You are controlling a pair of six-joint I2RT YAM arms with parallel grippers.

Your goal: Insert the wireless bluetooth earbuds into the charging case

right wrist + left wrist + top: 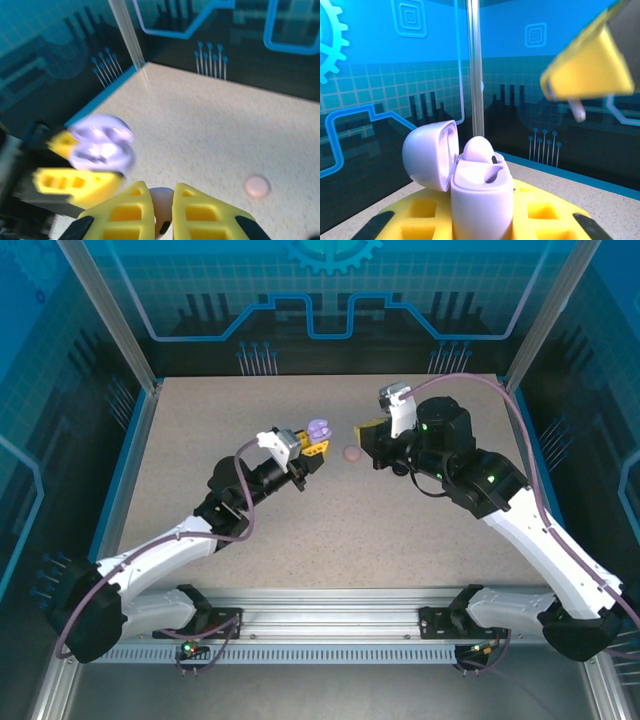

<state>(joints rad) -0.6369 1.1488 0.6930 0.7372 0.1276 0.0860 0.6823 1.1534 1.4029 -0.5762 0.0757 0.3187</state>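
Over the bench [400, 530], our left end effector [313, 447], arm stretched forward, pinches the lilac case [482, 195], lid open, one earbud [479, 150] seated. Just right of the case, our right end effector [162, 207] clamps a second earbud [577, 111]. Bare surface surrounds the case, a pink round piece [352, 453] lying near.

Bright, even overhead light; top view sharp, both wrist views partly blurred.
Top view: speckled beige tabletop [330, 540] evenly lit, soft short shadows under the arms, faint sheen on blue printed glass walls [100, 320]. Right wrist view: soft overall, glossy lilac round plastic charging case [102, 142] smeared, left gripper out of focus at left edge, small pink disc [257, 186] hazy. Left wrist view: lilac case [481, 195] crisp, soft highlights on its lid; right gripper's yellow plastic finger [587, 72] and small pale stemmed earbud [577, 109] blurred top right.
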